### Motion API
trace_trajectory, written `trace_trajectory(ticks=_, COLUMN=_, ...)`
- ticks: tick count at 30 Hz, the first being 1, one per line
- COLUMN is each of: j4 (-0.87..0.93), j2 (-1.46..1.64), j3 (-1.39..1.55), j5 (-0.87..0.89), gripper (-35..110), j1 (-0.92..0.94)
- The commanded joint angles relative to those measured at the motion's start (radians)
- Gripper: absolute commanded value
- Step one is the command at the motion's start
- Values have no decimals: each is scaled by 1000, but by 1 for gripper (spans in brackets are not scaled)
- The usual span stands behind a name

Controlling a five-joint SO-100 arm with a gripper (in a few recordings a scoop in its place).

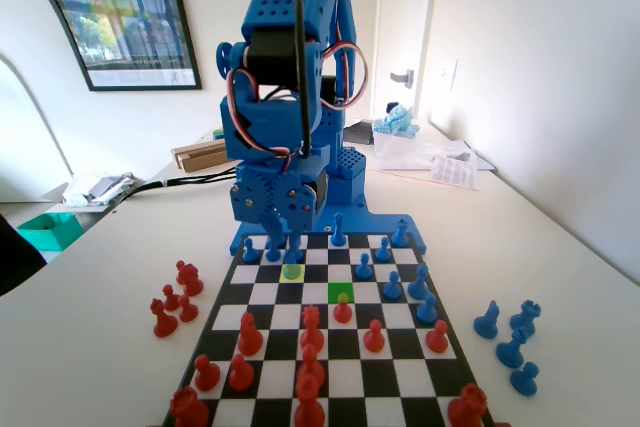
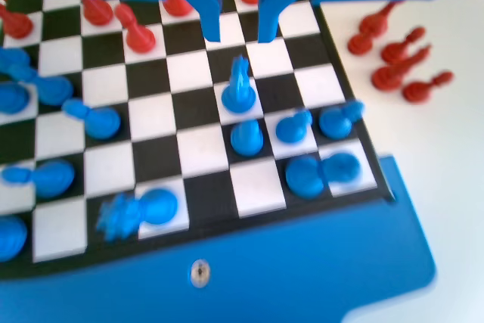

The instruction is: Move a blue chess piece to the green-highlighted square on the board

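White tabletop is seen under the board [image 1: 262, 342], where the green-highlighted square [image 1: 341, 292] lies bare just beyond a red pawn [image 1: 343, 310], while the gripper [image 2: 238, 32], jaws spread and holding nothing, hangs above the blue chess piece [image 2: 239, 88] on the yellow square [image 1: 292, 270].

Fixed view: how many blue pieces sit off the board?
4, all on the table right of the board: leftmost piece, far piece beside it, middle piece, nearest piece. None looks hidden.
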Motion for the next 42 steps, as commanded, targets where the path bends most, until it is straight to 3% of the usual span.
trace_trajectory(ticks=1, j4=-31, j2=8, j3=18, j5=-8, gripper=11, j1=-3)
trace_trajectory(ticks=42, j4=-170, j2=-106, j3=77, j5=-37, gripper=8, j1=18)
